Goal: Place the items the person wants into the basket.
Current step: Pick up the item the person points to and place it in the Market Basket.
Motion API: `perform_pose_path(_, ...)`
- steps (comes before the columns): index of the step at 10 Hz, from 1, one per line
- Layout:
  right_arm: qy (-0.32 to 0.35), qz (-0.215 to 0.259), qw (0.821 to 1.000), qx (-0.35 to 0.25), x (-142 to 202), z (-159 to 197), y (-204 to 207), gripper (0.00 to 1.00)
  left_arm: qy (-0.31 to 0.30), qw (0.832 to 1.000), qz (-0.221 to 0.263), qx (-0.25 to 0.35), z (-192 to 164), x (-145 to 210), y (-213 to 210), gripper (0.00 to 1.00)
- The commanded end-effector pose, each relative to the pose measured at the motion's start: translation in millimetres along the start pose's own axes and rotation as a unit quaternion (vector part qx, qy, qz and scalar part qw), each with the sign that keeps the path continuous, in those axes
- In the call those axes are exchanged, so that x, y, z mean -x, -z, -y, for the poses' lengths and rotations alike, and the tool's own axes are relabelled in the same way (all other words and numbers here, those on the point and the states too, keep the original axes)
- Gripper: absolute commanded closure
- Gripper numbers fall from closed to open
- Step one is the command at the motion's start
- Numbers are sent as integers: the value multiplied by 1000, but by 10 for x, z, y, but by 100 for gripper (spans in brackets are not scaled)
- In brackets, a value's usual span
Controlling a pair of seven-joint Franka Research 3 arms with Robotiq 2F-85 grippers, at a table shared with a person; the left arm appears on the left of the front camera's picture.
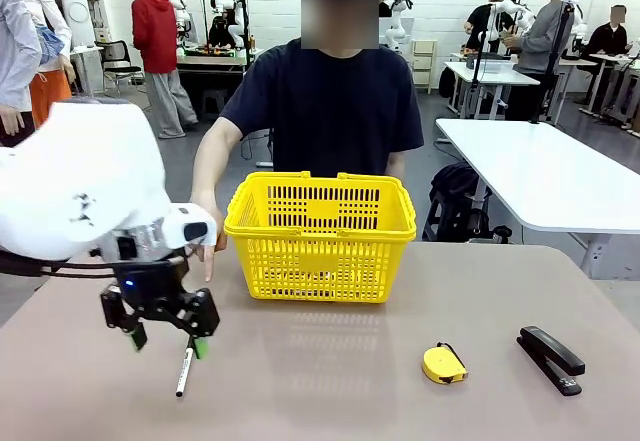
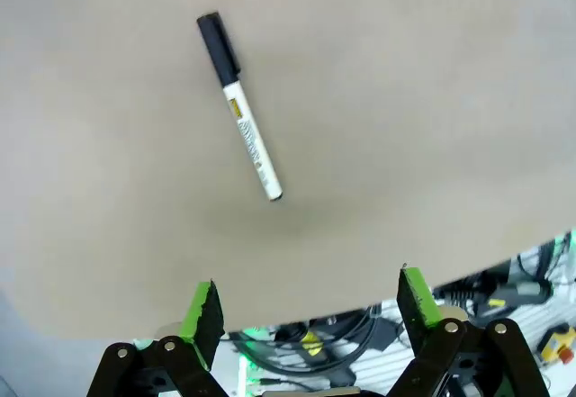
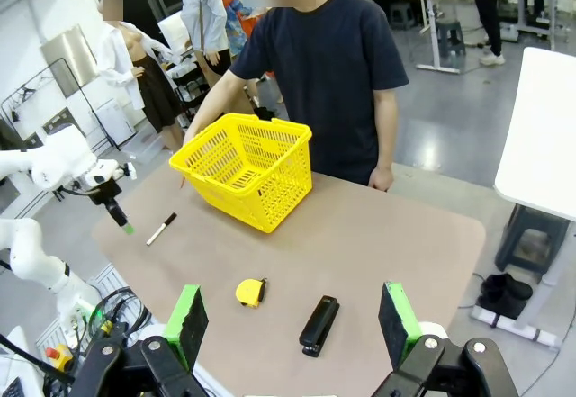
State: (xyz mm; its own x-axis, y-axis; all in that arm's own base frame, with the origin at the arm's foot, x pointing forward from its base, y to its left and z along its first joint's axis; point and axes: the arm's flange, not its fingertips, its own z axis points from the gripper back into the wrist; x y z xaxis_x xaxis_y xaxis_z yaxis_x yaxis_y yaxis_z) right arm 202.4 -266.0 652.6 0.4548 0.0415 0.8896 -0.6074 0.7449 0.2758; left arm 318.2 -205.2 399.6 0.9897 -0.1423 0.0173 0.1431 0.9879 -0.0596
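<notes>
Biggest risk I see here: the marker (image 2: pixel 239 106) is a skinny round thing lying flat on the table (image 1: pixel 330 381), so if the left gripper (image 1: pixel 164 343) comes down a bit off-centre or not square to the barrel, one pad will nudge it and it'll roll or skid away instead of getting pinched. In the left wrist view the marker sits well ahead of the fingertips and runs at a slant to the line between the two pads, so I'd guess the wrist needs some rotating and a forward shift first. Coming down too hard on the tabletop is the other worry (thin object, not much room for error).

The person (image 1: pixel 335 101) has one hand (image 1: pixel 207 236) down at the table just beside the basket (image 1: pixel 320 236), finger pointing toward the marker's area. That hand is near the arm, so a sloppy swing toward the basket could clip it.

Pose-wise: the left arm comes in from the left side, wrist bent so the gripper points down at the table, hovering just above the marker's upper end, jaws spread wide with nothing between them. The right gripper (image 3: pixel 292 325) hangs high and back from the table, also wide and empty, looking across at the tape measure (image 3: pixel 251 292) and stapler (image 3: pixel 319 324).

The basket stands at the far middle of the table, in front of the person.
</notes>
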Motion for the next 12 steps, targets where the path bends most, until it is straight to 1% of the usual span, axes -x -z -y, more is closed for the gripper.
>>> perform_pose_path(1, -7, 12, 1000, -7, -5, 14, 9, 0, 45, 998, 19, -26, -12, 7, 308, 0)
perform_pose_path(3, -7, 12, 1000, -7, -5, 14, 9, 0, 71, 995, 30, -59, -2, -8, 493, 0)
perform_pose_path(4, -7, 12, 1000, -7, -5, 14, 9, 0, 69, 994, 31, -78, 9, -4, 608, 0)
perform_pose_path(6, -7, 12, 1000, -7, -5, 14, 9, 0, 61, 994, 26, -88, -10, -65, 725, 0)
perform_pose_path(8, -7, 12, 1000, -7, -5, 14, 9, 0, 40, 997, 17, -67, -103, -148, 736, 0)
perform_pose_path(10, -7, 12, 1000, -7, -5, 14, 9, 0, 1, 999, 13, -51, -242, -213, 746, 0)
perform_pose_path(12, -7, 12, 1000, -7, -5, 14, 9, 0, -6, 999, 0, -37, -291, -275, 791, 0)
